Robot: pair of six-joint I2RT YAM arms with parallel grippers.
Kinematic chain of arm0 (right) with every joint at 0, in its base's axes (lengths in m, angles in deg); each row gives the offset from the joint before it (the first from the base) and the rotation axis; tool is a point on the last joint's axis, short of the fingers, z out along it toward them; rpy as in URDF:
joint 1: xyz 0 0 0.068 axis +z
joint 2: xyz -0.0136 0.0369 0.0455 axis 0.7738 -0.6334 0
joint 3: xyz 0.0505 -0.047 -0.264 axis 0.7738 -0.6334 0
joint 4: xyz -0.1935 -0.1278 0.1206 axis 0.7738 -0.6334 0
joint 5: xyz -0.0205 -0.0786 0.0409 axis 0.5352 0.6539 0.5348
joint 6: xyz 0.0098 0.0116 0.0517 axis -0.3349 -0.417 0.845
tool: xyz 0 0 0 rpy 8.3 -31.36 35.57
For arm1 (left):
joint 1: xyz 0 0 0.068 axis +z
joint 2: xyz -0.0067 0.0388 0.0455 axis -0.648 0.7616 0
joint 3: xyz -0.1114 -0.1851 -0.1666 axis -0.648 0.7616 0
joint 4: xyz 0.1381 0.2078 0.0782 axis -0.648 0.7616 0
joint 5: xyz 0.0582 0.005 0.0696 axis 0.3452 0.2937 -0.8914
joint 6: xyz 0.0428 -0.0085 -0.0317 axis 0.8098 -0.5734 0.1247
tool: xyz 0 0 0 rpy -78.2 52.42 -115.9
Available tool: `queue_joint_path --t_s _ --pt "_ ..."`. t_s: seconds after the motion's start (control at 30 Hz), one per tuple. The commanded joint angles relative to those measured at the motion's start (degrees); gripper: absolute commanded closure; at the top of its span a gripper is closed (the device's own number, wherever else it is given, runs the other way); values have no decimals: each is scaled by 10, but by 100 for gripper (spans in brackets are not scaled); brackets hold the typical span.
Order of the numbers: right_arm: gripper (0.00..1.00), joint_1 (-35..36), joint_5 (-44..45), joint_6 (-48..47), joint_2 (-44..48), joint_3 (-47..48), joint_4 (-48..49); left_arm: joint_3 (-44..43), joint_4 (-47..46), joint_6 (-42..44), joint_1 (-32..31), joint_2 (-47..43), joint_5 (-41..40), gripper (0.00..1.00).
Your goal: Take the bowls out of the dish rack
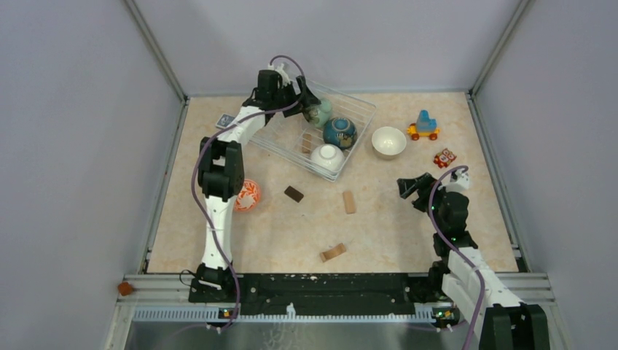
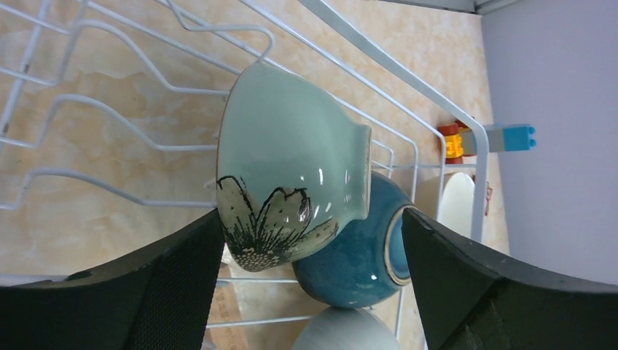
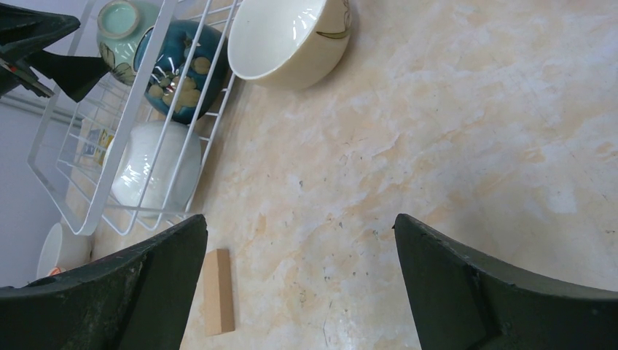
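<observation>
Right claw (image 1: pixel 409 189) hangs released over the surface (image 1: pixel 393 226), near-right of the rack (image 1: pixel 286 137). Orange bowl (image 1: pixel 248 195) lies left of the rack, beige bowl (image 1: pixel 388 141) just right. Inside it: white bowl (image 1: pixel 328 157), blue bowl (image 1: pixel 339 132), green bowl (image 1: pixel 319 113), the released left claw (image 1: pixel 306 97) just short of the last

Stretches left arm (image 1: pixel 218 175) toward 11 o'clock, left gripper (image 1: pixel 310 98) spread wide; folds right arm (image 1: pixel 453 211) at 4 o'clock, right gripper (image 1: pixel 405 187) agape.

Robot lab, grey panel walls (image 1: pixel 73 146), tabletop (image 1: pixel 393 219) (mounting rail (image 1: pixel 328 288))
</observation>
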Motion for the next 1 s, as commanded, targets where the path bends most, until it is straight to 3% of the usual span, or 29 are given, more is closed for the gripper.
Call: queue_joint_path --t_s 0.0,0.37,0.77,0.97 --pt "2 -4 5 -1 4 6 20 17 -83 -26 -11 -55 38 9" --pt "2 -3 3 -1 1 6 22 17 -136 -83 -12 -24 91 29" --pt "2 -4 1 0 0 5 25 23 -158 -113 -13 -3 82 31" --pt "2 -4 1 -1 0 5 25 87 -197 -154 -18 -21 46 32"
